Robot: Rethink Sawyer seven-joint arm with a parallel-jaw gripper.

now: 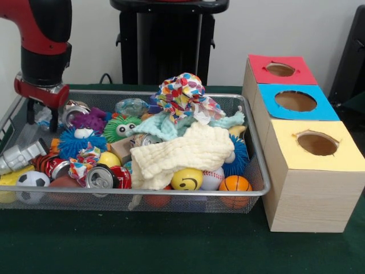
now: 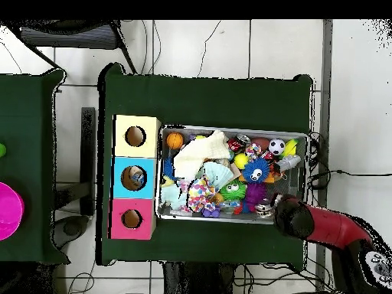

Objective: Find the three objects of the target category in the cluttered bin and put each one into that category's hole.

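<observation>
Balls [image 1: 187, 179] crowd the bin's [image 1: 142, 194] near rim, half under cloths [image 1: 182, 149]. Claw [image 1: 41, 117] hangs spread and empty over the far corner, above a crushed plastic bottle — descending here risks snagging mesh or dragging neighbours. Target category unclear — holes [image 1: 316, 143] wait beside the bin.

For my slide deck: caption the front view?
Sawyer end effector hovers over a cluttered mesh bin beside three holed boxes.
</observation>
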